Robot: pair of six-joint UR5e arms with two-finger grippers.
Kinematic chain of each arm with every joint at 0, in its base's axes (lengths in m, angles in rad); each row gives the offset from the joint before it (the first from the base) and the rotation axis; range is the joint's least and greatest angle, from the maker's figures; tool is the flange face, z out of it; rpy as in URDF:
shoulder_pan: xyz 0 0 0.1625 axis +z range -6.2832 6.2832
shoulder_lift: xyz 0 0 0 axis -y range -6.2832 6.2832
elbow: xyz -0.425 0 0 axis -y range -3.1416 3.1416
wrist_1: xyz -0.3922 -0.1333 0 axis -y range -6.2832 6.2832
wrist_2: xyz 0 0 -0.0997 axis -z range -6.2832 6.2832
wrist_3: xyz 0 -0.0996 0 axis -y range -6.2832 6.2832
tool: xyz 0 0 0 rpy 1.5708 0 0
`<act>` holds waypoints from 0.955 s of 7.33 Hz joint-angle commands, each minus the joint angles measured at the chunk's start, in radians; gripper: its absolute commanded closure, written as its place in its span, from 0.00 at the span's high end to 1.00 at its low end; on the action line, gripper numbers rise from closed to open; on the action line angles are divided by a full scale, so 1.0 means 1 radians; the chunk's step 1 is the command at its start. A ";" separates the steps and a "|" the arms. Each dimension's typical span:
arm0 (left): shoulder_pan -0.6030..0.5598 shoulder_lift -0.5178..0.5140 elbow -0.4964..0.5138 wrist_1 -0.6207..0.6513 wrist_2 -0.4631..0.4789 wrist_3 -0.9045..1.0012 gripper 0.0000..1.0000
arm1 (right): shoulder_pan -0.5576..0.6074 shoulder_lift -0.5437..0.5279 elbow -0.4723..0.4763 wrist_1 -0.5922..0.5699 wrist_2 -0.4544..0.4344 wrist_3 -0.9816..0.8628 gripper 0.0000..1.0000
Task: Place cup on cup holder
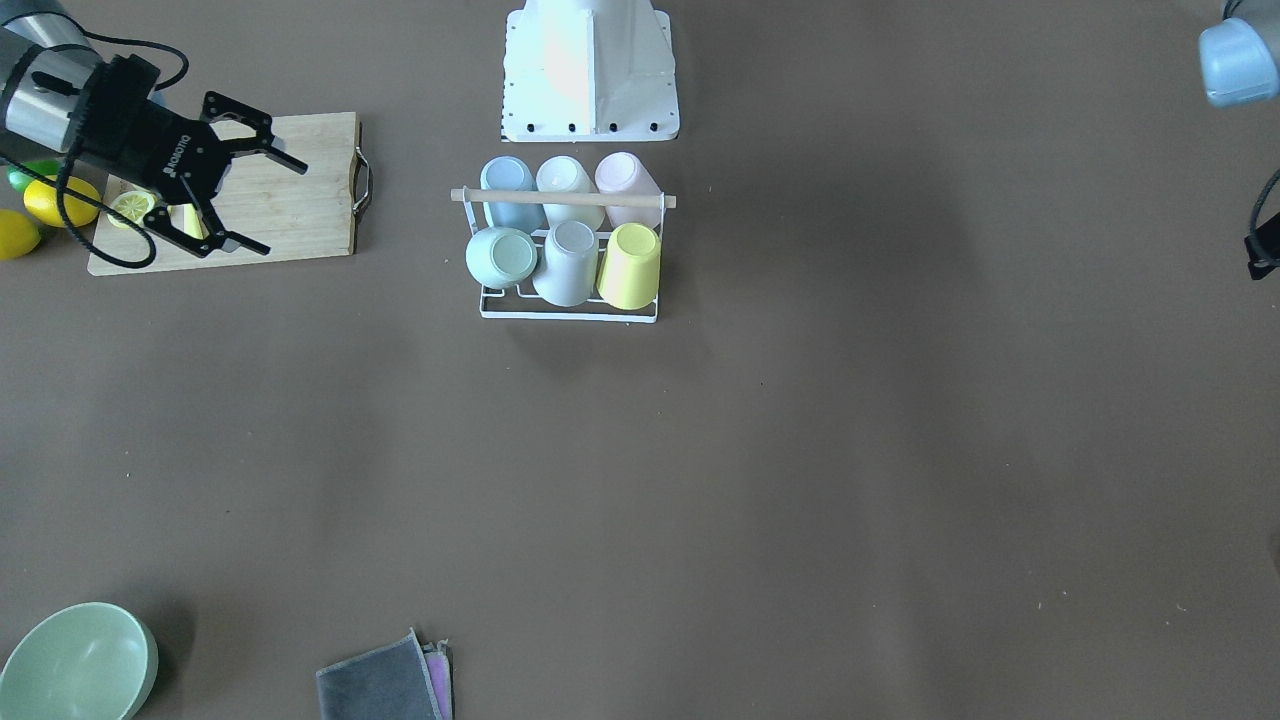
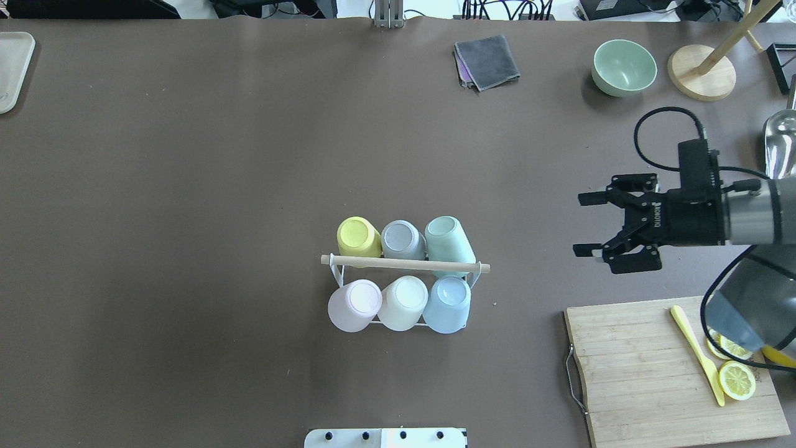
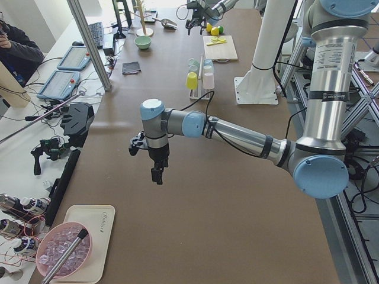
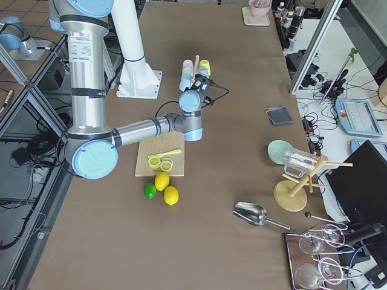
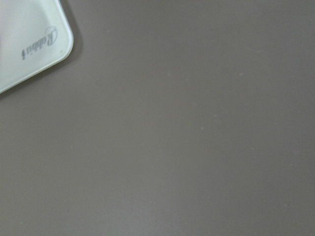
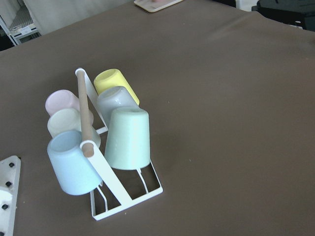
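Observation:
The cup holder is a white wire rack with a wooden rod across its top, standing mid-table near the robot base. Several cups sit upside down on its prongs: yellow, grey and green in the far row, pink, white and blue in the near row. The right wrist view shows the same rack with all cups on it. My right gripper hovers open and empty to the rack's right. My left gripper hangs over bare table far to the left; it is empty, but I cannot tell whether it is open or closed.
A wooden cutting board with lemon slices and a yellow knife lies under the right arm. At the far side are a green bowl, a grey cloth and a wooden stand. A white tray lies near the left gripper.

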 commanded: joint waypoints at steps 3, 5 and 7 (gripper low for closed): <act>-0.238 0.140 -0.008 -0.009 -0.140 0.232 0.99 | 0.244 -0.103 0.031 -0.451 0.135 -0.011 1.00; -0.236 0.124 0.024 -0.009 -0.138 0.414 0.99 | 0.340 -0.145 0.029 -0.700 0.120 -0.081 1.00; -0.238 0.127 0.017 -0.008 -0.138 0.410 0.99 | 0.460 -0.194 0.025 -0.912 -0.043 -0.212 1.00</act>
